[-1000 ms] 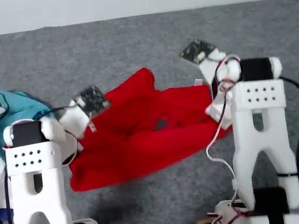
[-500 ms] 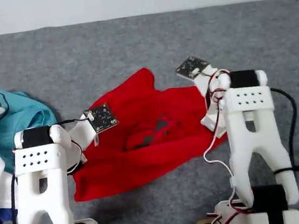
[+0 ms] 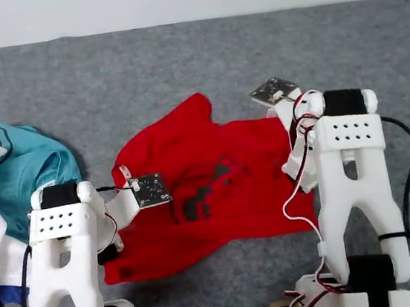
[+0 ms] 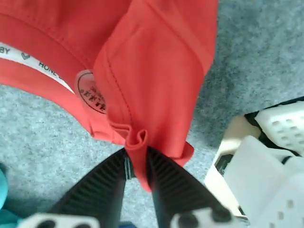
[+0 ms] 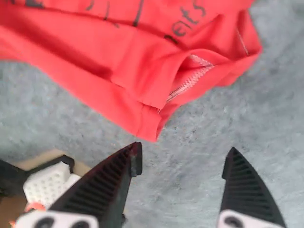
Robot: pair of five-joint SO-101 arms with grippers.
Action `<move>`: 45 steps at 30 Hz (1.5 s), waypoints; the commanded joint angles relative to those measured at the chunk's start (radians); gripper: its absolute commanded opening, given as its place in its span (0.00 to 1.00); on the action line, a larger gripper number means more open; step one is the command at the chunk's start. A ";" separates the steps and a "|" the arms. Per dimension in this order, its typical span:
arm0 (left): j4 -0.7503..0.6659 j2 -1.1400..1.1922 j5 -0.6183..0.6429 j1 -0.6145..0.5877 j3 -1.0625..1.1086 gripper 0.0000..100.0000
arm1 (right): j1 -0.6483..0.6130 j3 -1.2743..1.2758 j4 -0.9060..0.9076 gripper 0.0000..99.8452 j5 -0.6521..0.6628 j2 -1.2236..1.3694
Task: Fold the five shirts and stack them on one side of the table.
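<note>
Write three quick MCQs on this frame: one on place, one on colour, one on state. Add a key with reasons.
1. In the high view, where is the teal shirt relative to the red shirt?
A) to its left
B) to its right
C) on top of it

2. What colour is the fabric that the left gripper pinches?
A) white
B) red
C) teal

3. What state is the right gripper in?
A) shut on the red shirt
B) shut on the teal shirt
C) open and empty

Key:
1 A: the teal shirt lies at the left edge and the red one mid-table.
2 B: the left wrist view shows a red fold between the fingers.
3 C: its fingers are spread over the bare grey table.
</note>
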 commanded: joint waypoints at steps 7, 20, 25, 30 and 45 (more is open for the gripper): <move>-0.044 -0.006 0.015 -0.003 0.002 0.00 | -0.116 -0.058 0.008 0.28 -0.203 0.153; -0.121 -0.002 0.012 -0.005 0.038 0.00 | -0.127 -0.058 -0.045 0.28 -0.272 0.400; -0.121 -0.002 0.012 -0.005 0.035 0.00 | -0.163 -0.058 -0.050 0.28 -0.272 0.444; -0.121 -0.002 0.012 -0.005 0.035 0.00 | -0.173 -0.058 -0.097 0.28 -0.272 0.504; -0.121 -0.002 0.012 -0.005 0.039 0.00 | -0.174 -0.170 -0.093 0.03 -0.155 0.403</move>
